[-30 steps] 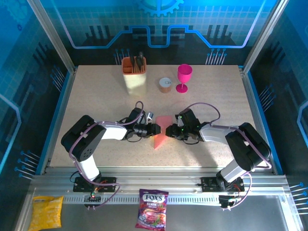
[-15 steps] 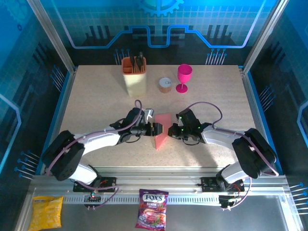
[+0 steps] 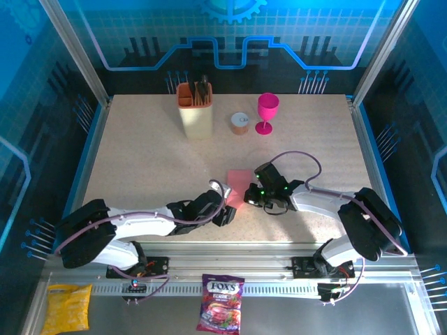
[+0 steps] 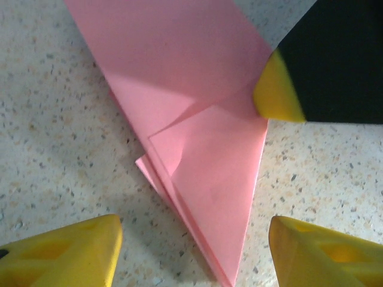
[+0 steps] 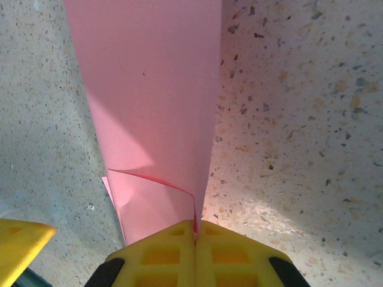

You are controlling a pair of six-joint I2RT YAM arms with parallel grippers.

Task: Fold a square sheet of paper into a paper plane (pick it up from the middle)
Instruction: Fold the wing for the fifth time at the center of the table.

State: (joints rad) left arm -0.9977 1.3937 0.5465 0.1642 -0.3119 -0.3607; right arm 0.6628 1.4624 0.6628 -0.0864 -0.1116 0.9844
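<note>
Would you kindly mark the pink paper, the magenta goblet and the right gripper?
pink paper [image 3: 239, 183], top view, upper face.
magenta goblet [image 3: 268, 107], top view, bowl.
right gripper [image 5: 194, 234], right wrist view, between shut fingertips.

Bright overhead light, blue ambient glow, soft shadows, wrist views slightly blurred

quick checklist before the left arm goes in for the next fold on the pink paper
1. Right gripper shut on the paper edge: ok.
2. Left gripper open, fingers on either side of the pointed tip, not touching: ok.
3. Folded layers flush along the left edge: not ok, lower layers peek out.
4. Paper lying flat on the table: cannot tell.
5. Goblet well clear at the far side: ok.
</note>
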